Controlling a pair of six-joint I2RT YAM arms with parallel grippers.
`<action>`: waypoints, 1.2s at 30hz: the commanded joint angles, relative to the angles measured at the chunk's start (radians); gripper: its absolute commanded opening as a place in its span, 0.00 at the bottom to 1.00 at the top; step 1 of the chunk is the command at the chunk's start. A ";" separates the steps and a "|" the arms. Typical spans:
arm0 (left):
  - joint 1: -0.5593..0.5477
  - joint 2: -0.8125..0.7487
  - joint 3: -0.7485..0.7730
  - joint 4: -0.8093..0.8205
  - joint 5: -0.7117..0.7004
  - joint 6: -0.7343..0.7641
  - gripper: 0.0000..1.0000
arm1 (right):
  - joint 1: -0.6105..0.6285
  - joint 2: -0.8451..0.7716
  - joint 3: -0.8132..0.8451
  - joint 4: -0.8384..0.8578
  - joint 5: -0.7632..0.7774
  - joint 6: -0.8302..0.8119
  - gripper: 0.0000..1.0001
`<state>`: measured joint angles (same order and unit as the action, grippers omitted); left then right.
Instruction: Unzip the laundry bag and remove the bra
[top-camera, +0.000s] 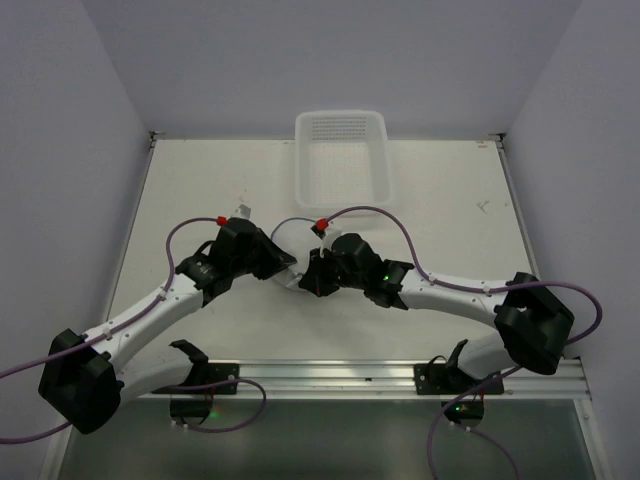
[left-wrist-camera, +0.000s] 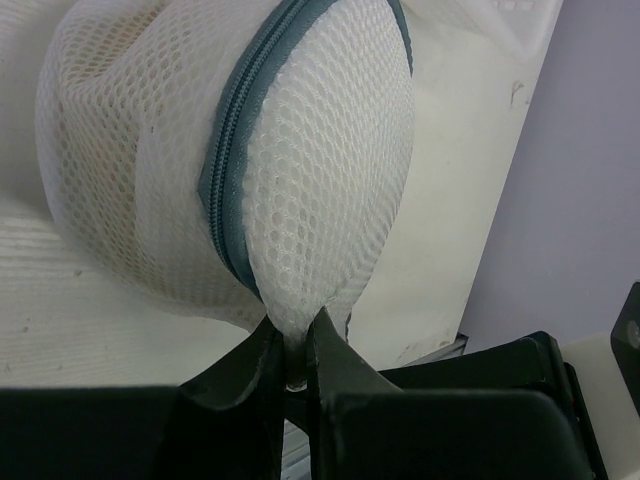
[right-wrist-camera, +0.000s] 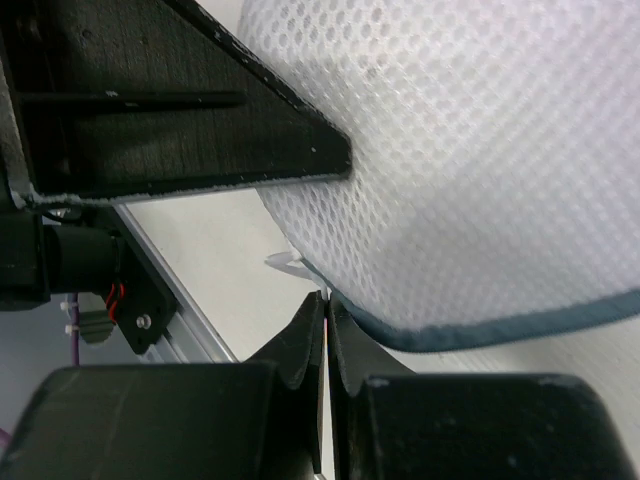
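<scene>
1. The laundry bag (top-camera: 287, 243) sits on the table (top-camera: 440, 220) near the middle, between our two grippers and just short of the basket (top-camera: 340, 117) at the far edge. We cannot make out the bra through the mesh.

2. Our left gripper (left-wrist-camera: 297, 340) is closed on a pinch of white mesh at the bag's near edge. From its fingers the dome swells up and away.

3. The zip (left-wrist-camera: 225, 140) is what the next move turns on. In the left wrist view it starts just beside the pinched mesh and runs away from the fingers, curving up over the dome.

4. Our right gripper (right-wrist-camera: 326, 305) is shut, its tips meeting right at the edge of the grey zip rim, with the bag above and to its right. From the tips the rim leads off to the right, rising slightly.

5. A small white tab (right-wrist-camera: 285, 264) pokes out just left of those tips. We cannot tell whether it is the zip pull or whether the right fingers hold anything at all.

6. We judge the right arm the one to travel, since it is at the rim. If it has the pull, it should follow the rim while the left anchors the mesh.
</scene>
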<state>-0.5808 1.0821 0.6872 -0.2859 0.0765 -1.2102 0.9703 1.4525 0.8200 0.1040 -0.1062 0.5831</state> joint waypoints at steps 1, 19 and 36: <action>0.012 -0.042 -0.002 -0.042 -0.023 0.049 0.01 | -0.018 -0.084 -0.038 -0.056 0.094 -0.040 0.00; 0.090 0.007 0.024 -0.133 0.128 0.480 0.02 | -0.274 -0.239 -0.065 -0.297 -0.077 -0.230 0.00; 0.095 -0.016 0.117 -0.090 -0.072 0.134 1.00 | -0.090 -0.040 0.047 0.026 -0.049 0.100 0.00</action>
<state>-0.4911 1.1595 0.8474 -0.3626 0.0769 -0.9565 0.8673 1.3689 0.7860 0.0280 -0.1665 0.6312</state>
